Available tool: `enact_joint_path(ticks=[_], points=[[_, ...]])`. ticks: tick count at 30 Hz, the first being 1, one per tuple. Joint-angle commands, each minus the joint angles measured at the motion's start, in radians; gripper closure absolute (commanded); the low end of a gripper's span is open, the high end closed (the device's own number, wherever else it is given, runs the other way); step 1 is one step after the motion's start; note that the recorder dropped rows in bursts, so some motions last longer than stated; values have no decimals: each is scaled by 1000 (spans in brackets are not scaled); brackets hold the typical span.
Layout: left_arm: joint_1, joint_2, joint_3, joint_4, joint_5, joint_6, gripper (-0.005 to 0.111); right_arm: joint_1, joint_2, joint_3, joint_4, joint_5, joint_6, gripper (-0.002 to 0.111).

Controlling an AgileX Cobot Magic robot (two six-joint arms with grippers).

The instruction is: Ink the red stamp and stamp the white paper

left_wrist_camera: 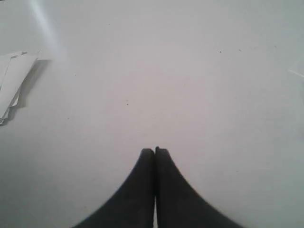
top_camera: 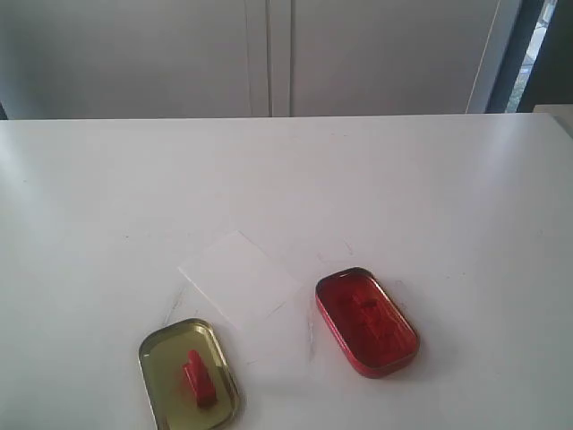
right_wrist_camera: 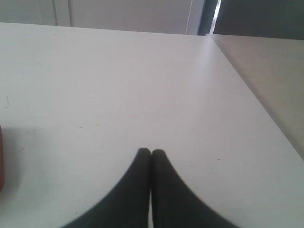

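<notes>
The red stamp [top_camera: 198,378] lies inside the gold oval tin lid [top_camera: 161,358] near the front left of the table. The white paper [top_camera: 237,279] lies flat behind it, between the lid and the red oval ink tin [top_camera: 366,321]; I see no mark on the sheet. Neither gripper shows in the exterior view. In the left wrist view my left gripper [left_wrist_camera: 154,151] is shut with nothing in it, over bare table. My right gripper [right_wrist_camera: 151,152] is shut and empty too; a sliver of the red ink tin [right_wrist_camera: 1,159] shows at that frame's edge.
A small stack of white sheets [left_wrist_camera: 12,83] lies on the table in the left wrist view. The table's edge [right_wrist_camera: 251,90] runs close by in the right wrist view, with a beige surface beyond. Grey cabinet doors [top_camera: 269,54] stand behind the table.
</notes>
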Motion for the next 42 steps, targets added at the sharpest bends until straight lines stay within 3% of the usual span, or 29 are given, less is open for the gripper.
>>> enact_joint_path(ticks=[1,18,34,42], points=[[-4,-5,-1,-12,2,0,107,-5,-4,6,-6,-17,1,108],[-4,-5,-1,-12,2,0,107,-5,-4,6,-6,-21,1,108],[-4,-5,-1,-12,2,0,107,-5,-4,6,-6,-460,1,108],[-4,-5,-1,-12,2,0,107,-5,-4,6,-6,-495,27,108]])
